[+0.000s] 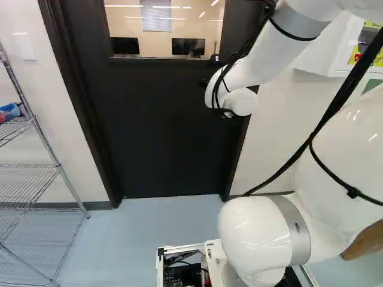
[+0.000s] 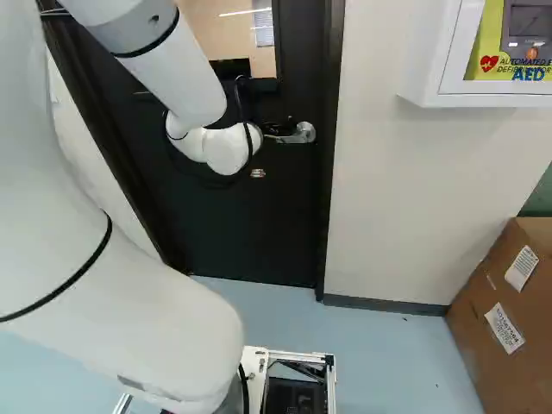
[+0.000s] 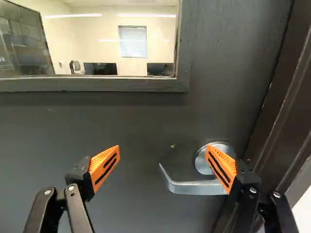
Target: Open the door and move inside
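Handle [image 3: 192,188] near the shut door's [image 3: 136,126] frame-side edge; my gripper [image 2: 280,128] wide open, holding nothing.
Wrist view: handle's free end ahead of the finger gap, rest partly behind one finger. Right base view shows it; arm [image 1: 242,69] blocks left's.

In the wrist view, an orange pad [image 3: 222,170] hides part of the handle [image 3: 194,187]; the window [image 3: 107,48] is cut off above. In the left base view, the arm [image 1: 248,69] covers the handle, and the shelf [image 1: 58,165] runs off the left edge.
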{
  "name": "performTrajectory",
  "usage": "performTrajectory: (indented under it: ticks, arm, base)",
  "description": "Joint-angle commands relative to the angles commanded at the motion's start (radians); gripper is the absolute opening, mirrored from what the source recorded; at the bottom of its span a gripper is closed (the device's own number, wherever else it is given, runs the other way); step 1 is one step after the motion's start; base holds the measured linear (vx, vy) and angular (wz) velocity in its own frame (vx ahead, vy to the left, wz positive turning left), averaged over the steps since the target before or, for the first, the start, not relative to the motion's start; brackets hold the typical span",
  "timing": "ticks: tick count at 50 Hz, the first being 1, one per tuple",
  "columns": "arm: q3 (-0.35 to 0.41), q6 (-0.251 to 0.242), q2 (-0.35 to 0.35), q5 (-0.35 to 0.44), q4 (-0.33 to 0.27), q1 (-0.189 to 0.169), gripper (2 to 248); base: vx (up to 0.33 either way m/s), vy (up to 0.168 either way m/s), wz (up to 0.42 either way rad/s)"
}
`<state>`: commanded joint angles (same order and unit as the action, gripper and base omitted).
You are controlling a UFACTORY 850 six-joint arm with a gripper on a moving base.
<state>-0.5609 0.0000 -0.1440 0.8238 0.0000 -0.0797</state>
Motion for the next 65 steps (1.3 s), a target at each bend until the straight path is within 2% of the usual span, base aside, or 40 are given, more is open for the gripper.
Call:
performTrajectory:
  ticks: [65]
  arm:
    - [0.029,0.000,0.120,0.000,0.000,-0.008,247]
  base:
    - [0.000,0.000,0.000]
